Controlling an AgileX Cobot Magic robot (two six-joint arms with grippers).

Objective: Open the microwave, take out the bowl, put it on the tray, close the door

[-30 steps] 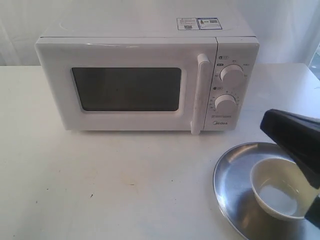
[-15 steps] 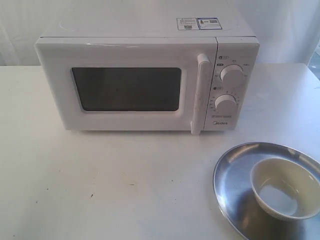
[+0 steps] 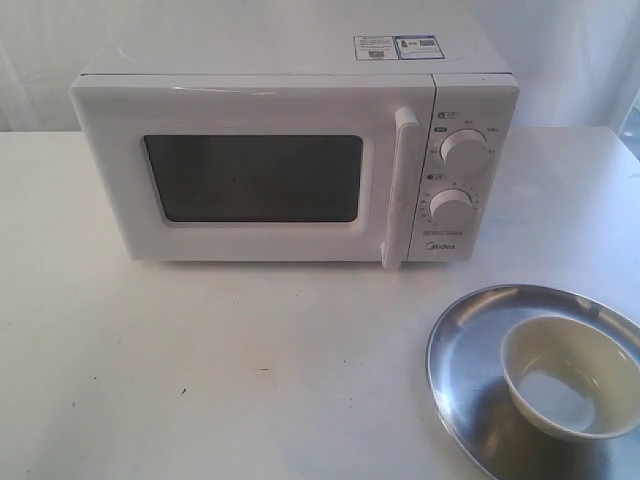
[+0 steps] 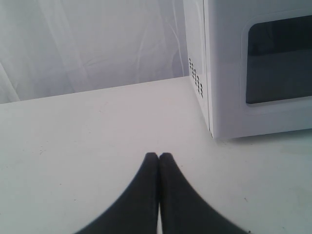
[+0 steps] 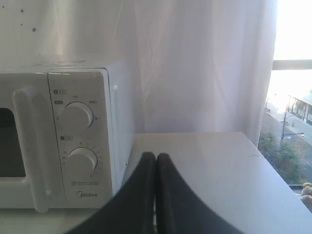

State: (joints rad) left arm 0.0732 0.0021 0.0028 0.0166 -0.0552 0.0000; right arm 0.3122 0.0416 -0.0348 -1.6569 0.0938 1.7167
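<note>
The white microwave (image 3: 290, 160) stands at the back of the table with its door (image 3: 250, 175) closed flush and the bar handle (image 3: 400, 190) upright. The cream bowl (image 3: 565, 375) sits upright inside the steel tray (image 3: 465, 345) at the front right. Neither arm shows in the exterior view. My left gripper (image 4: 159, 156) is shut and empty over bare table beside the microwave (image 4: 253, 68) left front corner. My right gripper (image 5: 155, 157) is shut and empty, to the right of the microwave (image 5: 63, 136), whose dials (image 5: 78, 114) face the camera.
The white table (image 3: 200, 360) stretches in front of the microwave. A white curtain (image 5: 195, 63) hangs behind, and a bright window (image 5: 292, 97) lies past the table's right edge (image 5: 263, 151).
The right arm, over the tray and bowl a second ago, has withdrawn out of the exterior view. The bowl, tray and microwave have not moved.
</note>
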